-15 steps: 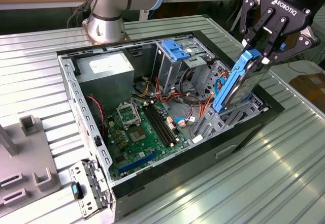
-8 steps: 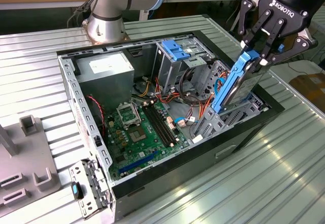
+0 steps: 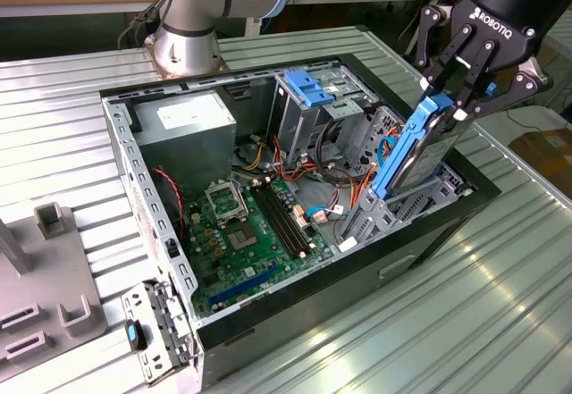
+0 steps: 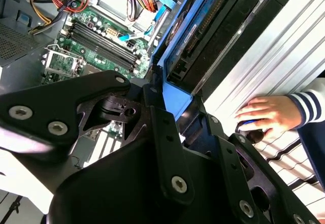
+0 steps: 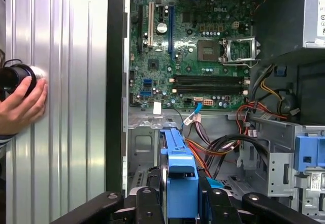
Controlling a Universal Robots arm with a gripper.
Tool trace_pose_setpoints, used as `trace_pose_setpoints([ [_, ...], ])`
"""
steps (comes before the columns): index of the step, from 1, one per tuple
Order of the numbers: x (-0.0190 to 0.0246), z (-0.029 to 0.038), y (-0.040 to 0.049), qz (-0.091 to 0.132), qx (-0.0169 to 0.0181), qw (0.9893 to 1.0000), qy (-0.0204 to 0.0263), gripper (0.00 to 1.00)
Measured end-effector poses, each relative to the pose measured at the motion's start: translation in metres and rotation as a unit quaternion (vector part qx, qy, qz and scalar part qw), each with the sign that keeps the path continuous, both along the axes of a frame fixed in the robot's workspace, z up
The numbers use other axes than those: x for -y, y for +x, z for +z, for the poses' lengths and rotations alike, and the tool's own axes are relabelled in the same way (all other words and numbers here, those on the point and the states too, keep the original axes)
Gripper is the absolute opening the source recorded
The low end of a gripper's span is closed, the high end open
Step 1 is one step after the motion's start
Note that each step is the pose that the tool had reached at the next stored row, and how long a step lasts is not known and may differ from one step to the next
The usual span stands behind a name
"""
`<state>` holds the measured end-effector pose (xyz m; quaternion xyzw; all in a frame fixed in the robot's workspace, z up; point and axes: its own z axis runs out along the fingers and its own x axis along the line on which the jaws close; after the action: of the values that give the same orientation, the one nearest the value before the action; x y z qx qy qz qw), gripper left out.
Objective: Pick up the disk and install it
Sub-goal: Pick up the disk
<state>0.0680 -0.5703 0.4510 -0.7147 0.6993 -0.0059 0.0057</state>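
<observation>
Disk picked up: gripper clamped on its upper end, holding it tilted over the drive bay of the open computer case. Lower end seemingly just entering the bay; not yet seated.

You'll find the disk standing on end in the exterior view, nearly upright and leaning a little. Its flat dark body is framed by bright blue plastic rails along its long edges. The gripper clamps its upper end, with a finger on each side. Its lower end reaches down to the grey metal bay inside the open computer case, at the case's end on the exterior view's right, just beside the black wall. That end is not yet seated in the bay. In both wrist views the blue rail runs out from between the fingers toward the case interior.
</observation>
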Motion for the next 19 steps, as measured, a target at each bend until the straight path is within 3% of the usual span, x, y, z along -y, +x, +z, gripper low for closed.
trace_pose_setpoints([
  [4,0.0,-0.0053,0.0,0.0,0.0,1.0,0.0,0.36],
  [15,0.0002,-0.0481,0.0,0.0,0.0,1.0,0.0001,0.36],
  [19,0.0003,-0.0594,0.0,0.0,0.0,1.0,0.0001,0.36],
])
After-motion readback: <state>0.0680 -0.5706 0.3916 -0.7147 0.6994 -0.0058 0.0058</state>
